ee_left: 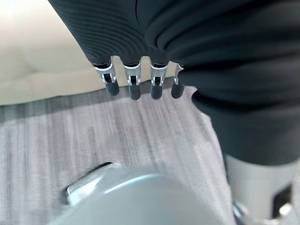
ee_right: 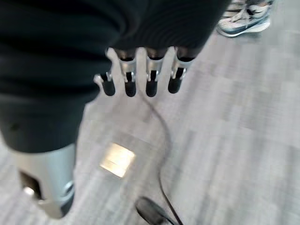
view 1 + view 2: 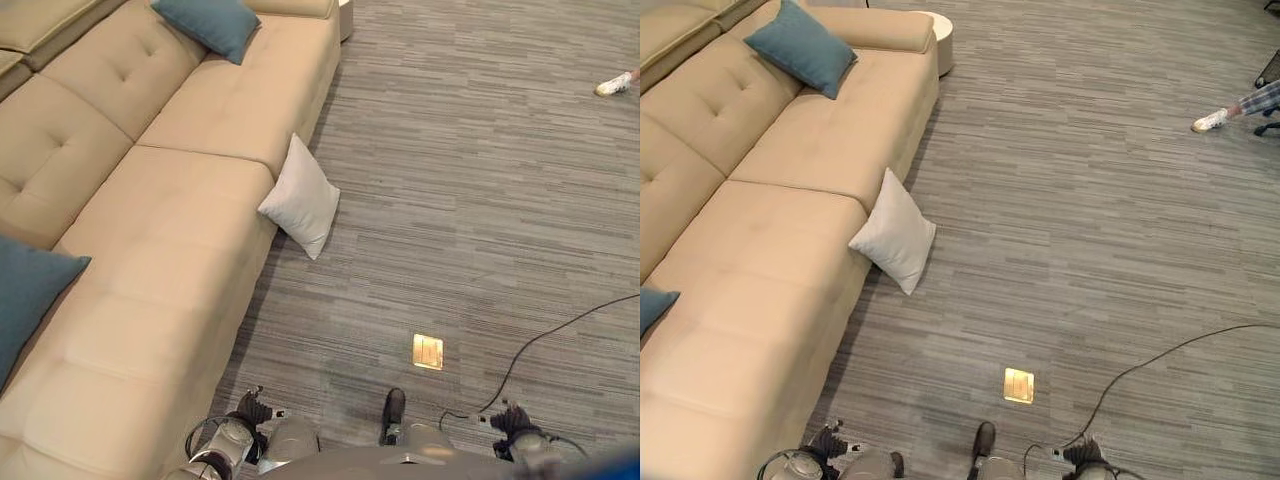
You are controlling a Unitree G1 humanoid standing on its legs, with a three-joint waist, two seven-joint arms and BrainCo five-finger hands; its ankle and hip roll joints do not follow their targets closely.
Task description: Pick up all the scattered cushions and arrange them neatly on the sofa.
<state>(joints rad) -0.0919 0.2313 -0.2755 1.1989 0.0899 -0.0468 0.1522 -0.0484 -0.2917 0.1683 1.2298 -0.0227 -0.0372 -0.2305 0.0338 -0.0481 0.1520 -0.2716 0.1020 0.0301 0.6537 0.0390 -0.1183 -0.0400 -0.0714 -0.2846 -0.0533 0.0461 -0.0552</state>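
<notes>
White cushion [image 3: 302, 196] leaning on sofa [image 3: 150, 300] front; both hands [image 1: 136, 82] [image 2: 140, 79] hang slack, empty; a careless approach could topple it flat.

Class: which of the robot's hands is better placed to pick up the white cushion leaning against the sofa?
Probably the left hand: the white cushion leans against the sofa's front; both hands hang empty.

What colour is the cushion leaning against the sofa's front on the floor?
Pale grey-white square fabric cushion, plain and unpatterned; the left eye view shows it best.
</notes>
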